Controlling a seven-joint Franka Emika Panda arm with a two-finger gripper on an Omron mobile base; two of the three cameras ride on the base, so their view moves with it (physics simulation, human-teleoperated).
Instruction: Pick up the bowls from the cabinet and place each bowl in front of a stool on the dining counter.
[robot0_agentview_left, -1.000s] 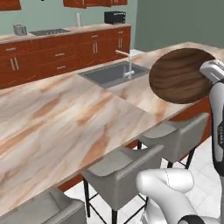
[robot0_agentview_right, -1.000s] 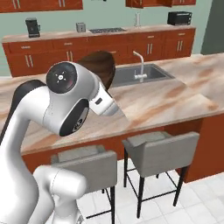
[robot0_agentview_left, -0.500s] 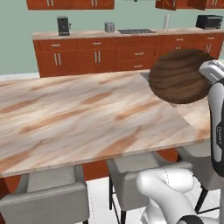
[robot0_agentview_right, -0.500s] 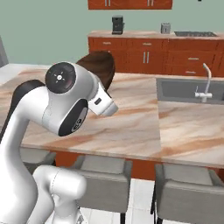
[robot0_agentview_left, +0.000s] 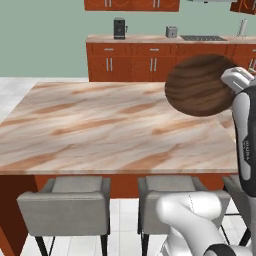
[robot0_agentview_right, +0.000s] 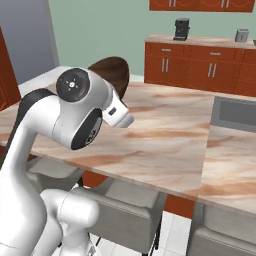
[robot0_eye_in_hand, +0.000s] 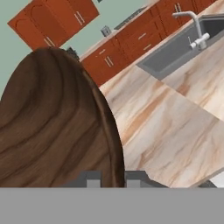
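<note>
Over veined marble tabletop (robot0_agentview_left: 100, 125), carrying dark wood-grain bowl (robot0_agentview_left: 200, 85) aloft on edge, pincer (robot0_eye_in_hand: 113, 178) clenched on its rim; next, probably lowering it flat before a grey stool (robot0_agentview_left: 70, 205).

A: The left base view looks forward and down from behind the arm, across the dining counter (robot0_agentview_left: 110, 125) towards the far wall.

B: And the right base view crosses that same marble top (robot0_agentview_right: 170, 135) from the other side.

A: The hand view sits very close to the dark bowl (robot0_eye_in_hand: 52, 127), tilted, with the sink (robot0_eye_in_hand: 183, 48) at upper right.
</note>
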